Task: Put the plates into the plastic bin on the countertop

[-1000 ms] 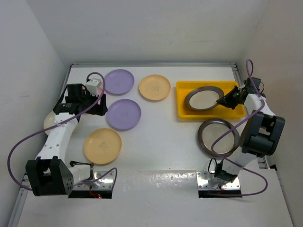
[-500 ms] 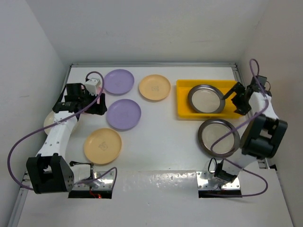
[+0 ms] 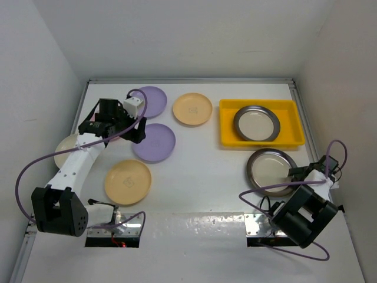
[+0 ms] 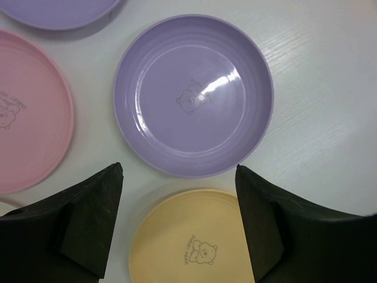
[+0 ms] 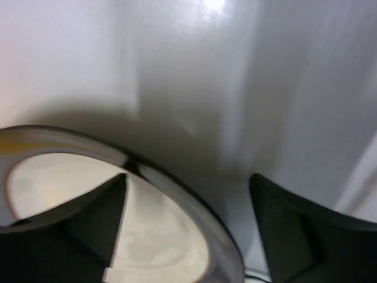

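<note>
i see the left gripper [image 4: 178, 171] open and empty over a purple plate [image 4: 194, 97], the right gripper [image 5: 187, 180] likewise over a metal plate [image 5: 65, 183].

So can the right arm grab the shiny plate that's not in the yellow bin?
Probably yes. The right gripper is open right at the edge of the metal-rimmed plate. One finger seems to be over the plate and the other outside its rim, with the rim in between.
</note>
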You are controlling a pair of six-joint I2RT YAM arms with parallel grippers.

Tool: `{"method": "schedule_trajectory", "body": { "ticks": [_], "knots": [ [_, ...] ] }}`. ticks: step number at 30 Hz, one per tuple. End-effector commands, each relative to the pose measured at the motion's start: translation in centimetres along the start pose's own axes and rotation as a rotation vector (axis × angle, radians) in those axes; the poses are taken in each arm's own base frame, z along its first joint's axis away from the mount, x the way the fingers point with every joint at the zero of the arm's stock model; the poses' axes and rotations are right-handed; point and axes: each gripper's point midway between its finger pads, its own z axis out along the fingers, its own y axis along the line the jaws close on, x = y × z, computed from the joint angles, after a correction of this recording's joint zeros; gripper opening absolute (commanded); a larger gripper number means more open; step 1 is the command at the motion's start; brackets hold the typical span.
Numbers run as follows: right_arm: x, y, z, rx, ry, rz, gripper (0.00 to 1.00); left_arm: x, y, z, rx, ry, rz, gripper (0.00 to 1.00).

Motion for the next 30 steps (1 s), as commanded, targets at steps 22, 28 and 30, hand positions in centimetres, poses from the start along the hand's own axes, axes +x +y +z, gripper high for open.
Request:
{"method": "schedule_trajectory", "body": {
  "ticks": [22, 28, 30],
  "knots": [
    [-5.5, 9.5, -14.6, -0.518, -0.274, 0.021, 0.00, -2.5, -2.0, -1.9, -0.007, -0.063, 0.131, 0.78],
    [-7.0, 14.7, -23.9, -0.779, -0.311, -0.080, 0.00, -2.5, -2.3, -1.8, 0.001, -0.064, 0.137, 0.78],
    [-6.6, 16.4, -26.5, -0.879, -0.274, -0.118, 0.00, -2.9, -2.2, -2.0, -0.002, -0.072, 0.139, 0.78]
  ]
}}
